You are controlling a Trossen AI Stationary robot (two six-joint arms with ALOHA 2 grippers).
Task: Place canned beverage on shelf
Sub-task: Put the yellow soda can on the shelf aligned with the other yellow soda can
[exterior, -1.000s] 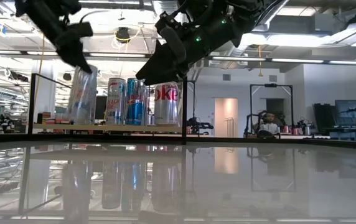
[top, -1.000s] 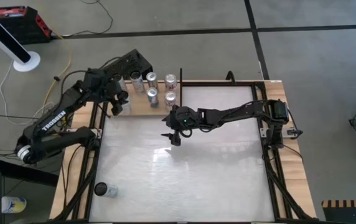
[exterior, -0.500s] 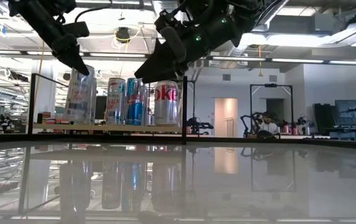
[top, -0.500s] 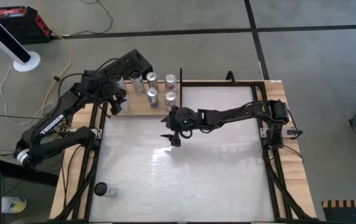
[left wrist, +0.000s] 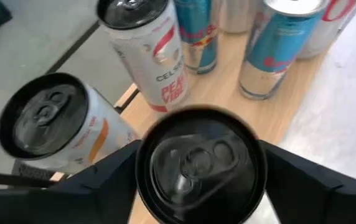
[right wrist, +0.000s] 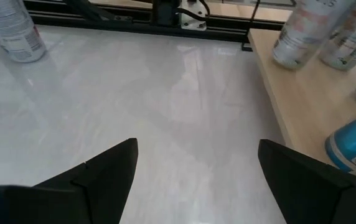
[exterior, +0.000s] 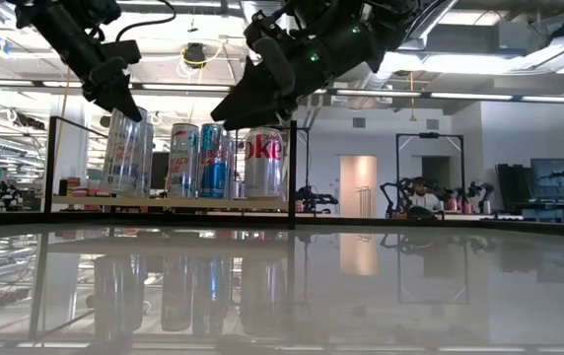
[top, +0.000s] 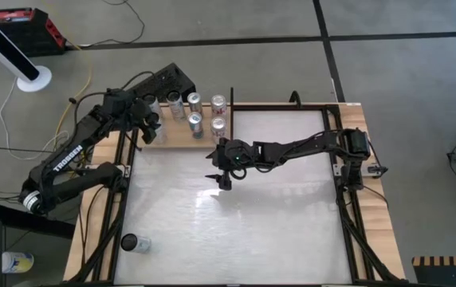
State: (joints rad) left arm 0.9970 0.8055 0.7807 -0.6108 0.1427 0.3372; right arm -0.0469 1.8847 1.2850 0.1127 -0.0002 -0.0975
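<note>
The left arm reaches from the left edge of the bench (top: 292, 239) to the shelf (top: 182, 138) at the far left corner. Its gripper, the left gripper (top: 150, 127), hangs above the left end of the shelf, pointing down. In the left wrist view the fingers (left wrist: 106, 180) stand spread on both sides of a dark-topped can (left wrist: 200, 165), which stands upright on the pale wood; I cannot tell if they touch its sides. Just beside this can stands a white can with orange print (left wrist: 60, 134), and behind it a Celsius can (left wrist: 150, 53) and a blue can (left wrist: 277, 46).

The right arm stretches from the right side across the bench, and the right gripper (top: 222, 174) hovers above the white surface near the front edge of the shelf. Its fingers (right wrist: 106, 171) are spread wide with nothing between them.

A lone can (top: 131, 242) stands at the near left corner of the bench, well apart from the shelf. In the low view the cans stand in a row on the shelf, with a Coke can (exterior: 264, 163) next to the black upright (exterior: 293, 177).
</note>
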